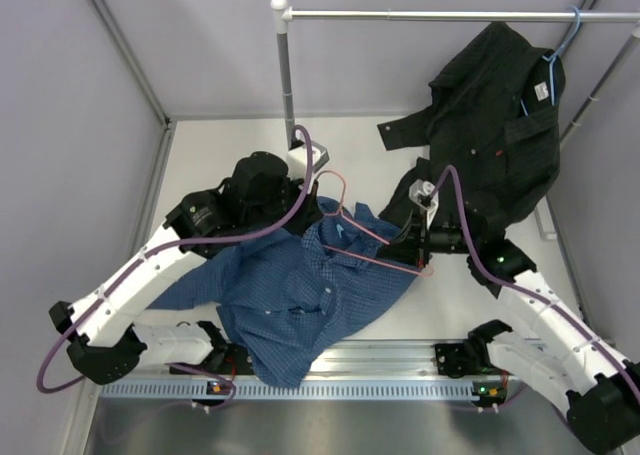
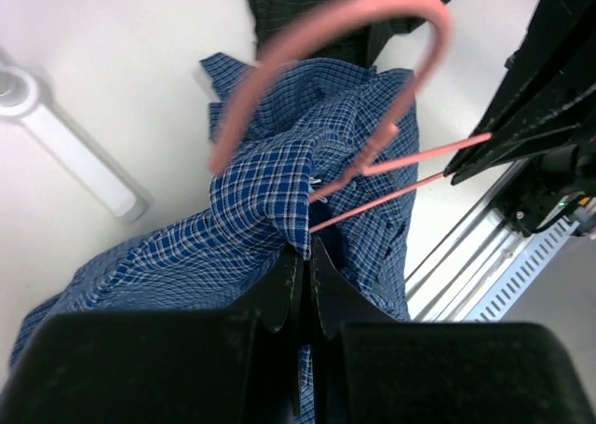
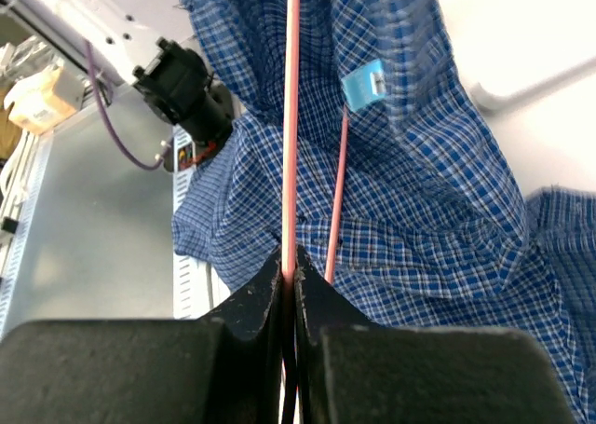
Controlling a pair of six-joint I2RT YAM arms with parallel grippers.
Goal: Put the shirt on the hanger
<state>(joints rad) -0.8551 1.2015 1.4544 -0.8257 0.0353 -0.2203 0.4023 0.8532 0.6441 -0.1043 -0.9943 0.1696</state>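
- The blue checked shirt (image 1: 300, 295) lay crumpled on the white table (image 1: 230, 145) between my two arms. One sleeve trailed toward the left arm and the hem reached the near edge.
- The pink wire hanger (image 3: 292, 116) rested across the shirt's collar end. Its hook curved up above the fabric, and part of the wire ran under the cloth near a small blue neck label.
- My left gripper (image 2: 300, 256) was pinched tight on a fold of the shirt just below the hook, with no gap between its fingers.
- My right gripper (image 3: 289, 267) was clamped on the hanger, the thin wire running straight out from between its closed fingers over the checked fabric.
- Behind the right arm a larger black shirt (image 1: 500, 125) hung on a light blue hanger (image 1: 560, 50) from the metal rail (image 1: 450, 16), its lower part draped onto the table.
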